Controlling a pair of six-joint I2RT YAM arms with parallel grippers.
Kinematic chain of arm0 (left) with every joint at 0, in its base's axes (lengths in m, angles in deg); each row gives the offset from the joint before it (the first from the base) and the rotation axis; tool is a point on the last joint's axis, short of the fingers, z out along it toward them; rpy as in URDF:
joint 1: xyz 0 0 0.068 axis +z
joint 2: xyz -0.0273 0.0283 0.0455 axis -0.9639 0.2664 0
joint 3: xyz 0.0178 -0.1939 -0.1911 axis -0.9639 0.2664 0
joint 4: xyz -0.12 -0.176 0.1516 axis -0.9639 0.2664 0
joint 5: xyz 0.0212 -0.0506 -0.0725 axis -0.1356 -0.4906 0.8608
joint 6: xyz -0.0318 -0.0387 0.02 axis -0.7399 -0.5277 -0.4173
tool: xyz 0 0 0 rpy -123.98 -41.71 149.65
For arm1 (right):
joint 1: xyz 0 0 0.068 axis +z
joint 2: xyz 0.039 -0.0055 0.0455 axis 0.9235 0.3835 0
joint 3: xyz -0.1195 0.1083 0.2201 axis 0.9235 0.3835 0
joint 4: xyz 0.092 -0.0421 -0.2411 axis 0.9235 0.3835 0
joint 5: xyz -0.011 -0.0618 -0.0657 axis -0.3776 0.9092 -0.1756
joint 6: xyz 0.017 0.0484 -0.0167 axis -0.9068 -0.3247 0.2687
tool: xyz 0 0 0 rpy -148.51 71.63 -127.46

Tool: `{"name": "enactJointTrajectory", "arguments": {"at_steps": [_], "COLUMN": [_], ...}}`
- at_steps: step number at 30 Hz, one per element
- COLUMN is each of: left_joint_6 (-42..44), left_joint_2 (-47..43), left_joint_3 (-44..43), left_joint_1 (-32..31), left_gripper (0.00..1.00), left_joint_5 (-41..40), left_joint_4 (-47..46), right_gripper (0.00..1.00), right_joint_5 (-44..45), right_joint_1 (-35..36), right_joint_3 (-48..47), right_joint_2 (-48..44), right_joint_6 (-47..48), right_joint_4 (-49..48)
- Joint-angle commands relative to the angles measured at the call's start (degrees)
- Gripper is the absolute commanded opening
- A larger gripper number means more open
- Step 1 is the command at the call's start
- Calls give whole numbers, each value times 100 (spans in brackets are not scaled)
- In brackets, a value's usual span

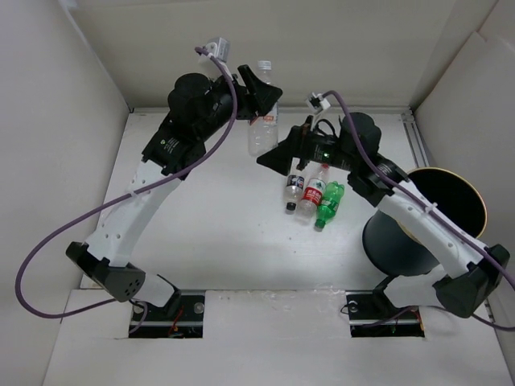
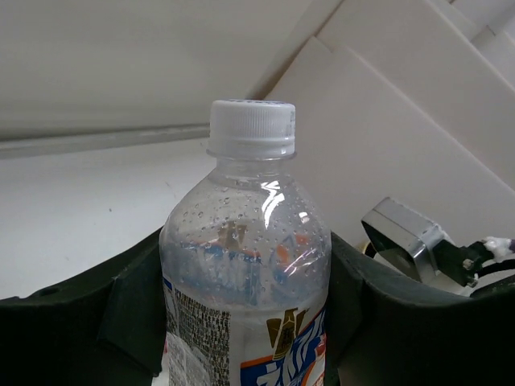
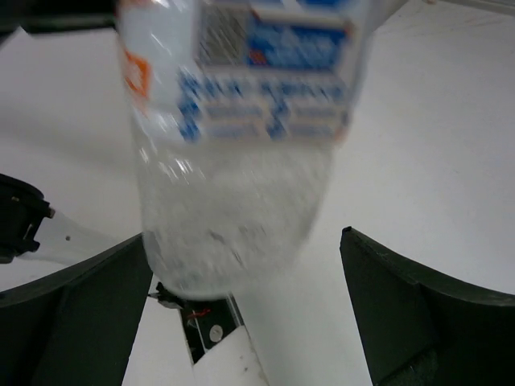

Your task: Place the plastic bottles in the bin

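Three bottles lie side by side mid-table in your top view: dark-label bottle [image 1: 294, 187], red-label bottle [image 1: 312, 195], green bottle [image 1: 330, 204]. The bin [image 1: 476, 201] stands at the right, its interior too dark to read. The left arm is stretched toward the back wall.

Left wrist: left gripper [image 2: 245, 322] pinches a clear bottle [image 2: 245, 241] with a white cap [image 2: 251, 126]. The blue-orange label [image 2: 282, 354] is unreadable.

Right wrist: right gripper [image 3: 245, 305] spread wide, the blurred bottle between its fingers [image 3: 80, 314].

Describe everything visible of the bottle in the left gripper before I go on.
The clear plastic bottle has a white ribbed screw cap and a blue, white and orange label; droplets cling inside its shoulder. It is upright, off the table, clamped at label height by the left gripper. The open right gripper brackets its base, not closed on it.
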State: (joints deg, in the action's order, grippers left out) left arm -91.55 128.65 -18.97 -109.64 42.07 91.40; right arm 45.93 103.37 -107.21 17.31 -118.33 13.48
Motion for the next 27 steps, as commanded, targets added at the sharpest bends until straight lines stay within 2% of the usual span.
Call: {"name": "enactJointTrajectory", "arguments": {"at_steps": [1,5,8,9,11,12,13,15,16,17,19,22,23,26,27], "left_joint_6": [-120,-120,-207,-269,-348,-349,-410,-471,-472,-472,-472,-472,-550,-691,-691], "left_joint_2": [-248,-361,-414,-484,-563,-634,-634,-634,-634,-634,-634,-687,-687,-564,-564], "left_joint_3": [215,277,338,399,478,531,601,602,602,602,541,261,103,-250,-251], "left_joint_1": [-59,-59,-59,-59,-59,-59,-59,-59,-59,-59,-59,-59,-59,-59,-59], "left_gripper": [0,0,0,0,0,10,22,43,71,100,100,100,100,100,100], "left_joint_5": [490,648,701,841,947,1052,1114,1202,1255,1255,1081,423,-380,-1387,-1460], "left_joint_4": [-176,-176,-176,-176,-316,-369,-439,-440,-440,-492,-440,-3,287,1052,1055], "right_gripper": [100,100,100,96,81,47,33,22,13,11,7,7,7,7,7], "right_joint_5": [63,116,633,791,793,793,845,907,976,977,1030,1608,1862,2074,2598], "right_joint_1": [266,337,337,337,275,275,214,213,213,135,21,-357,-480,-1077,-1296], "right_joint_3": [-446,-394,-341,-341,-393,-393,-393,-333,-332,-332,-332,-130,-130,-51,-51], "right_joint_2": [250,313,313,313,434,436,488,488,488,488,375,-107,-240,-767,-899], "right_joint_6": [-71,-185,-265,-317,-317,-370,-370,-423,-423,-423,-423,-213,-151,69,130], "right_joint_4": [-1083,-1486,-1672,-1724,-1725,-1725,-1725,-1891,-1892,-1892,-1796,-1208,-1032,-242,387]}}
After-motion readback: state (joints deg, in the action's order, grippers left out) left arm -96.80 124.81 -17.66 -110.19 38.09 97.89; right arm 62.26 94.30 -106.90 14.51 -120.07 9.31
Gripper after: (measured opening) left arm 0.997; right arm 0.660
